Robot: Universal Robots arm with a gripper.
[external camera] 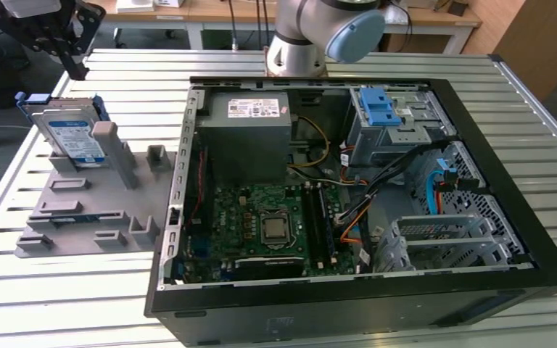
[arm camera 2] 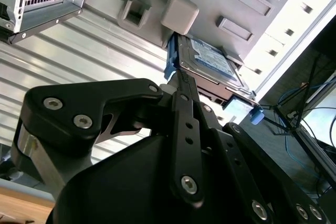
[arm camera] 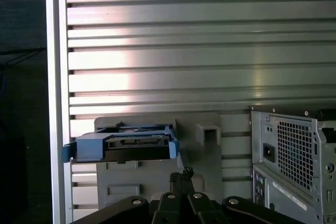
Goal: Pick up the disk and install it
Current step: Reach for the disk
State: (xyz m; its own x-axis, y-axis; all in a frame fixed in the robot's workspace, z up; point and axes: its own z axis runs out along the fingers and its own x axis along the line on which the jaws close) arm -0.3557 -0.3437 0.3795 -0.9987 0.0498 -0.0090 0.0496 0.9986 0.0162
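Note:
The disk (external camera: 73, 138) is a silver drive with a blue-and-white label and blue rails. It stands on edge in a slot at the far end of a grey fixture (external camera: 85, 210), at the exterior view's left. My black gripper (external camera: 77, 71) hangs above and behind the disk, apart from it. Both wrist views show the two fingers pressed together with nothing between them. In the second wrist view the gripper (arm camera 2: 178, 77) points toward the disk (arm camera 2: 207, 59). In the first wrist view the gripper (arm camera: 182, 173) sits just short of the disk's blue-railed edge (arm camera: 123, 145).
An open black computer case (external camera: 510, 217) lies flat to the exterior view's right of the fixture. Inside are a motherboard, a grey power-supply box (external camera: 249, 123), a metal cage with a light-blue latch (external camera: 385, 109) and a perforated metal cage (external camera: 443, 239). The table (external camera: 66, 304) is ribbed metal.

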